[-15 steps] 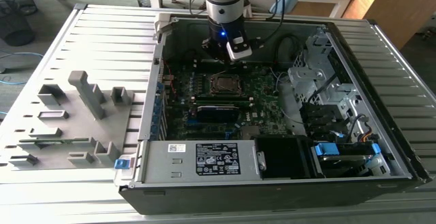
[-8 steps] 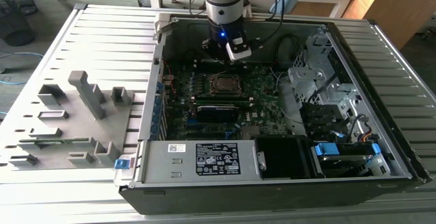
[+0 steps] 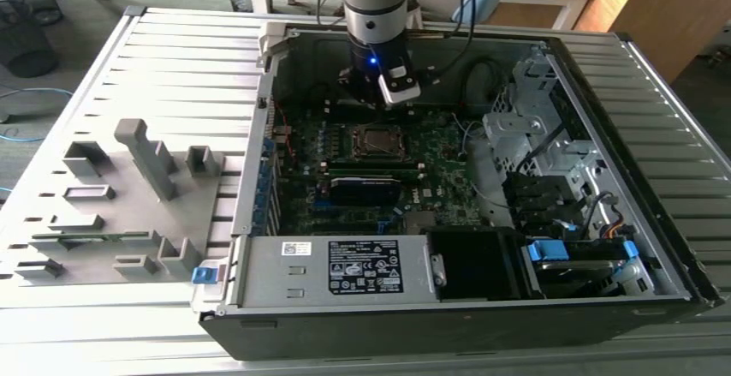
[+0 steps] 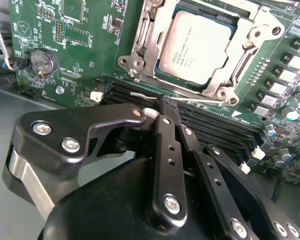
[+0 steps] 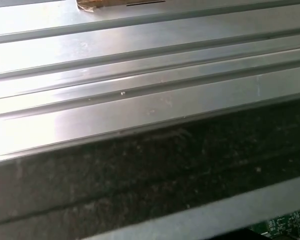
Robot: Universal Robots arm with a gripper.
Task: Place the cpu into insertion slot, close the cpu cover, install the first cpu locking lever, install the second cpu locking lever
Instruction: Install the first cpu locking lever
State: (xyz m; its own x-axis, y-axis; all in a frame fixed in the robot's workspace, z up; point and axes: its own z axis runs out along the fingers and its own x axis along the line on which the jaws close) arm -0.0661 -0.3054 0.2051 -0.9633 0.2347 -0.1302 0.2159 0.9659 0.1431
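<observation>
The cpu (image 4: pixel 197 45), a flat silver-grey square, lies in its socket on the green motherboard (image 4: pixel 85 60). The silvery cpu cover (image 4: pixel 225 75) lies flat around it, with the chip showing through its window. A thin metal locking lever (image 4: pixel 140 94) runs along the socket's edge, and its end reaches my fingertips. My black gripper (image 4: pixel 166 106) is shut, its tips just above the memory slots (image 4: pixel 215 125) beside the socket. In the exterior view the gripper (image 3: pixel 375 102) hangs inside the open case, just behind the cpu socket (image 3: pixel 377 140).
The open computer case (image 3: pixel 639 299) lies on a slatted aluminium table (image 3: pixel 171 68). Grey fixture blocks (image 3: pixel 115 196) stand at the exterior view's left. Inside are a power supply (image 3: pixel 337 269), a drive cage (image 3: pixel 549 162), a black module (image 3: pixel 363 192) and a coin battery (image 4: pixel 42 61).
</observation>
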